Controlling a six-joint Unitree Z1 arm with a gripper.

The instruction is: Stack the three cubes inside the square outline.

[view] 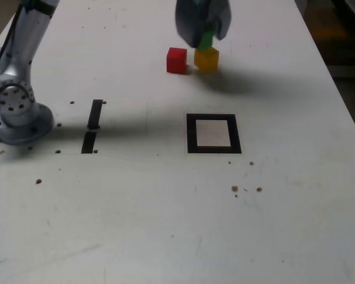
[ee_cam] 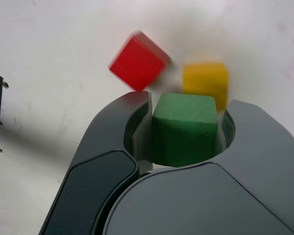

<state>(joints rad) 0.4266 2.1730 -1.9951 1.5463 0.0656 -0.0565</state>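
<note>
We see the jaws clamped on the green cube [ee_cam: 185, 128], one on each side of it, in the wrist view; only its top and one face show there, the rest sunk between the jaws. In the exterior view the gripper [view: 203, 36] is blurred and cut off by the top edge, covering most of the green cube [view: 206, 40], so we cannot tell whether that cube touches the yellow cube [view: 206, 58] just below it. The red cube [view: 177, 60] sits just beside the yellow one, on the exterior view's left. The square outline [view: 213, 134] lies nearer, well apart from the cubes, with nothing in it. We read no writing anywhere.
</note>
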